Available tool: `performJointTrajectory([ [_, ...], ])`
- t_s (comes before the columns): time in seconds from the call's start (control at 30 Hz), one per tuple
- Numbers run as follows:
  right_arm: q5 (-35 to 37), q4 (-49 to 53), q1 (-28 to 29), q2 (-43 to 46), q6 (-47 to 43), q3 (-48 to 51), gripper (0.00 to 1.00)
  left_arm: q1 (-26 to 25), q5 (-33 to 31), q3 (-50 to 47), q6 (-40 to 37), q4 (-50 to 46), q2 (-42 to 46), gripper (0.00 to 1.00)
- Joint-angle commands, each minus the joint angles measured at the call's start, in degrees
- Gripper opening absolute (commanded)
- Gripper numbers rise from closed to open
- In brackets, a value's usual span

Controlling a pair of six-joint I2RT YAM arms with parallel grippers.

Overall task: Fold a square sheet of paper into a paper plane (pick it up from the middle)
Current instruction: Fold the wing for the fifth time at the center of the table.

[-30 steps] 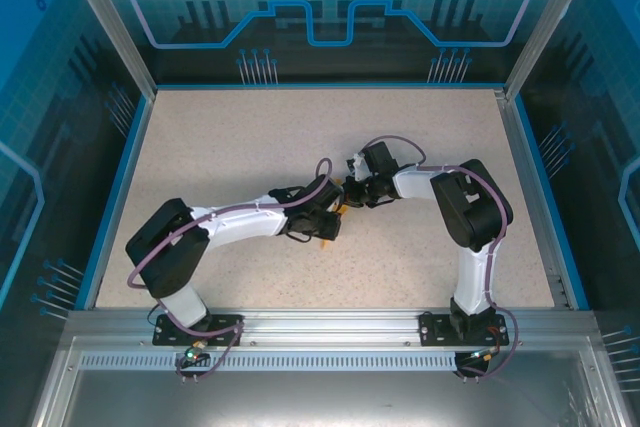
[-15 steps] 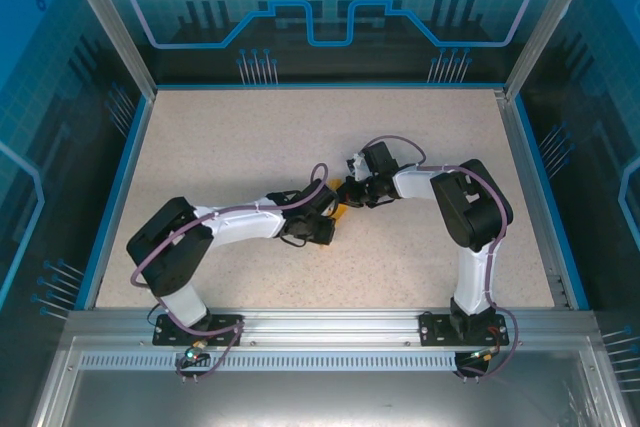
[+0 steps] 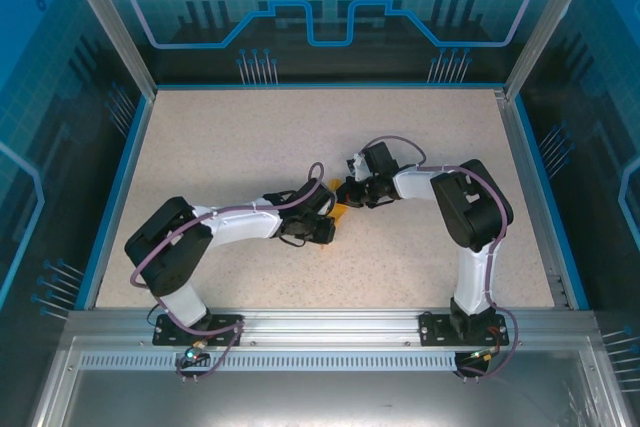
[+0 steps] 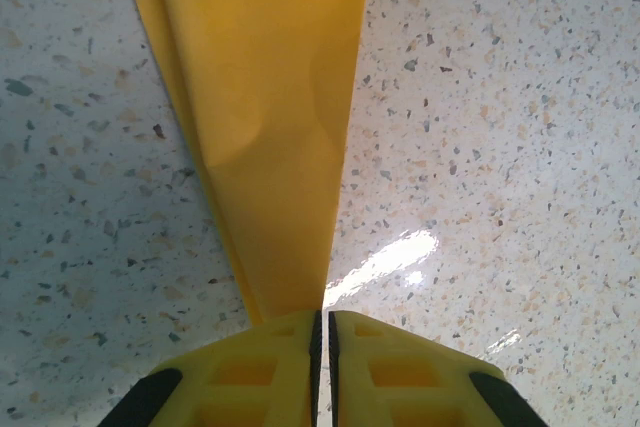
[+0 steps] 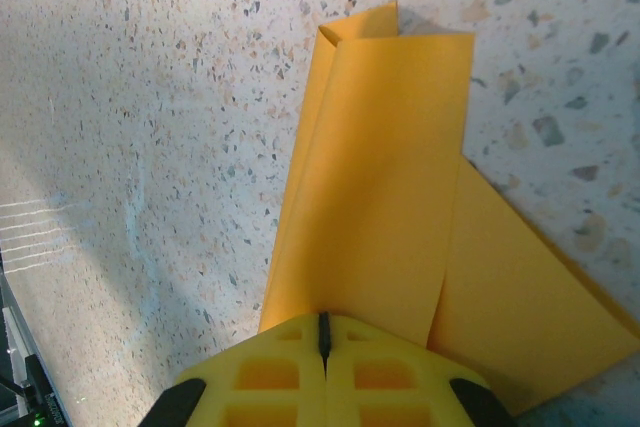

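The paper plane (image 3: 339, 213) is a narrow folded dart of orange paper, held just above the speckled table (image 3: 250, 137) at its middle, between the two arms. In the left wrist view the plane (image 4: 270, 97) tapers to a point that runs into my left gripper (image 4: 322, 315), which is slightly open at that tip. In the right wrist view a folded flap (image 5: 385, 167) lies over a wider wing (image 5: 520, 317), and my right gripper (image 5: 322, 325) is shut on the flap's near edge. From above, the left gripper (image 3: 328, 219) and the right gripper (image 3: 348, 197) nearly touch.
Blue rails (image 3: 118, 187) and see-through walls close the table in on all sides. Purple cables (image 3: 390, 142) loop over both wrists. The bases of the arms are bolted to the metal rail (image 3: 330, 325) at the near edge.
The left wrist has moved slightly down. The orange bit that showed below the left gripper still shows a little. The right arm has hardly moved.
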State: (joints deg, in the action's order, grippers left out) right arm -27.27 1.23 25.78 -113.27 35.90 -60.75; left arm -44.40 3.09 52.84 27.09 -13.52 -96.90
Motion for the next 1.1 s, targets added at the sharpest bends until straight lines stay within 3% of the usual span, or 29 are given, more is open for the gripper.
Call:
performJointTrajectory([
  [0.0, 3.2, 5.0, 0.6, -1.8, -1.0, 2.4, 0.00, 0.4, 1.8, -1.5, 1.2, 1.6, -1.8, 0.14],
  [0.8, 2.8, 5.8, 0.2, 2.2, -0.8, 2.4, 0.00, 2.3, 4.3, -4.7, 0.3, 5.2, -5.0, 0.13],
  [0.93, 3.9, 7.0, 0.2, 6.3, -1.1, 2.2, 0.12, 2.5, 4.7, -6.5, 0.1, 7.3, -5.7, 0.12],
  [1.07, 4.3, 7.8, 0.3, 10.9, -1.0, 3.4, 0.17, 2.8, 5.2, -7.2, -0.2, 8.4, -6.9, 0.11],
])
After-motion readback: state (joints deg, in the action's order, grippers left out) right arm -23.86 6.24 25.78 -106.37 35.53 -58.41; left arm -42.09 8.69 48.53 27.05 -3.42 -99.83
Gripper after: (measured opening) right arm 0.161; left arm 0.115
